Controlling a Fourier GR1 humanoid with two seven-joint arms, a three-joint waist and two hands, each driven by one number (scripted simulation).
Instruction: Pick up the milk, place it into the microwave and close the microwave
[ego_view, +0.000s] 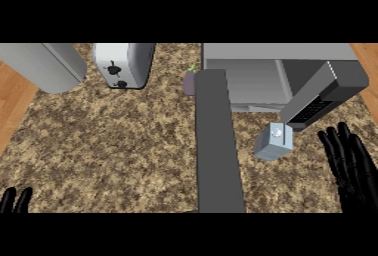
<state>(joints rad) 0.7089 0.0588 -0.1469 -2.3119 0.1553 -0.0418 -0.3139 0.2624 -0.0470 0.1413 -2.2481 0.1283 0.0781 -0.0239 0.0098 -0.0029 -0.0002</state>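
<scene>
The milk (274, 142) stands on the counter (118, 150) just before the open microwave (277, 75); the right hand (353, 165), right of the milk, holds nothing, fingers straight and slightly spread; the left hand (15, 200), far left, shows straight fingertips.

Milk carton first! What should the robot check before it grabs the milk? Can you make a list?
1. Milk carton upright on the counter: ok.
2. Right hand open and beside the carton, not touching it: ok.
3. Microwave door swung open: ok.
4. Inside of the microwave free for the milk: cannot tell, partly hidden.
5. Left hand resting at the lower left edge, out of the way: ok.
6. Toaster away from the path: ok.
</scene>
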